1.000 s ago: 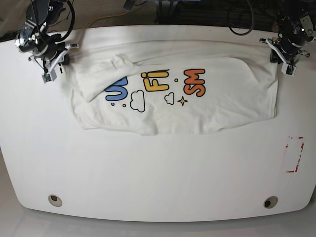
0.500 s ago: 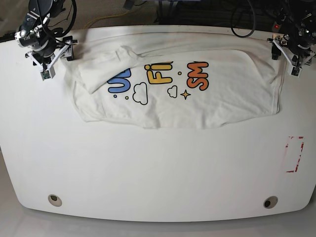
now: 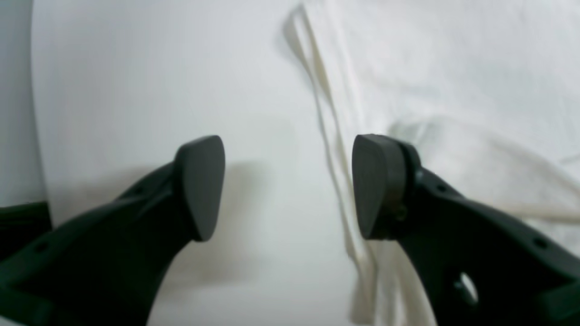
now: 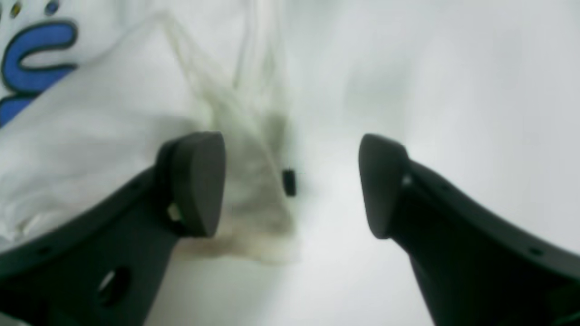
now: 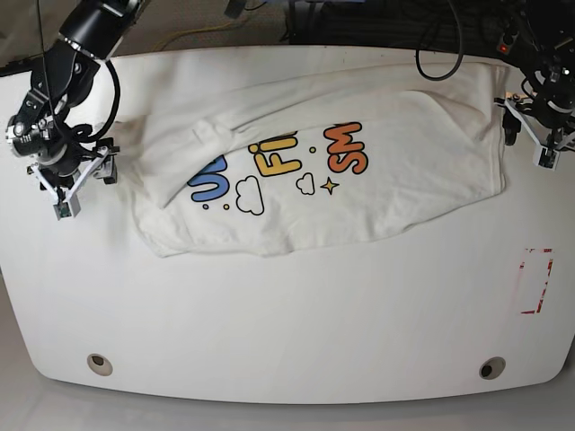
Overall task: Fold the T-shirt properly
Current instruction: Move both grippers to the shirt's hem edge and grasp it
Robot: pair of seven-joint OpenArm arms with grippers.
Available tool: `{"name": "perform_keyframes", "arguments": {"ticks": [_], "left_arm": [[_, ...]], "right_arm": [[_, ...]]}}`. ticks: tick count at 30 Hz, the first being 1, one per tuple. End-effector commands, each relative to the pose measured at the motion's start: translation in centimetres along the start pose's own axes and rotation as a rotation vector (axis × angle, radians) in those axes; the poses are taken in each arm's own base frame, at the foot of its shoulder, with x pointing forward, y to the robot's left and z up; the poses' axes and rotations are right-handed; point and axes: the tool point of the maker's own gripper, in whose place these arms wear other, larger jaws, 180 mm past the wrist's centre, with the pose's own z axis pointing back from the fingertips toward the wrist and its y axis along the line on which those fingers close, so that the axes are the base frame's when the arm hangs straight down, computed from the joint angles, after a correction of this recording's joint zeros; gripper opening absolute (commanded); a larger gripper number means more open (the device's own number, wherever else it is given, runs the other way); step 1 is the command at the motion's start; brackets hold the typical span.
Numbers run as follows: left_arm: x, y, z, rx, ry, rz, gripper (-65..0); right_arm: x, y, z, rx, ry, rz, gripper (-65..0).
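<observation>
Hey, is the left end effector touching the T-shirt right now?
No. In the left wrist view the left end effector stands open over the T-shirt edge, one finger overlapping the cloth, but it is held above it.

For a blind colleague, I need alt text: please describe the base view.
A white T-shirt with colourful bubble letters lies partly folded across the far half of a white table. One open claw stands off each end: the left claw and the right claw, neither holding cloth.

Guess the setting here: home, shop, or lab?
Most likely a robotics lab bench. Two robot arms sit at the far corners of a bare white table, loose cables trail behind it, and a red tape marker is stuck on the surface. Only the T-shirt lies on it.
</observation>
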Motion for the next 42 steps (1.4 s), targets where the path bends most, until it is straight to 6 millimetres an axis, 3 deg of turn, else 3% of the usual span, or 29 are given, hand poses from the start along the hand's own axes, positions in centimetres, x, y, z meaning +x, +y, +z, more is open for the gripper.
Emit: {"name": "perform_keyframes", "arguments": {"ticks": [1, 8, 11, 14, 22, 30, 39, 42], "left_arm": [[1.5, 0.9, 0.4, 0.024, -0.045, -0.012, -24.7], [1.9, -1.0, -0.3, -0.027, -0.046, -0.040, -24.7], [1.9, -1.8, -0.5, -0.048, -0.044, -0.042, -24.7], [0.1, -3.6, -0.6, -0.081, 0.003, -0.011, -24.7], [-0.5, -4.5, -0.6, -0.094, 0.015, 0.017, -24.7], [-1.3, -4.7, -0.4, -0.099, 0.032, 0.020, -24.7], [-1.2, -4.7, -0.5, -0.098, 0.029, 0.022, -24.7], [-1.3, -3.7, -0.3, -0.069, 0.027, 0.043, -24.3]], "right_arm": [[2.3, -0.8, 0.7, -0.018, -0.047, 0.043, -20.8], [5.5, 0.8, -0.5, 0.033, -0.080, 0.090, -20.6], [7.4, 1.7, -2.1, 0.086, -0.100, 0.082, -20.6], [9.2, 3.0, -4.1, 0.154, -0.138, 0.071, -20.6], [12.9, 3.9, -8.3, 0.269, -0.191, 0.014, -20.6], [13.3, 3.6, -11.4, 0.318, -0.219, -0.064, -20.6], [11.0, 4.9, -13.3, 0.342, -0.212, -0.079, -20.8], [10.7, 5.7, -13.6, 0.356, -0.218, -0.087, -26.2]]}}
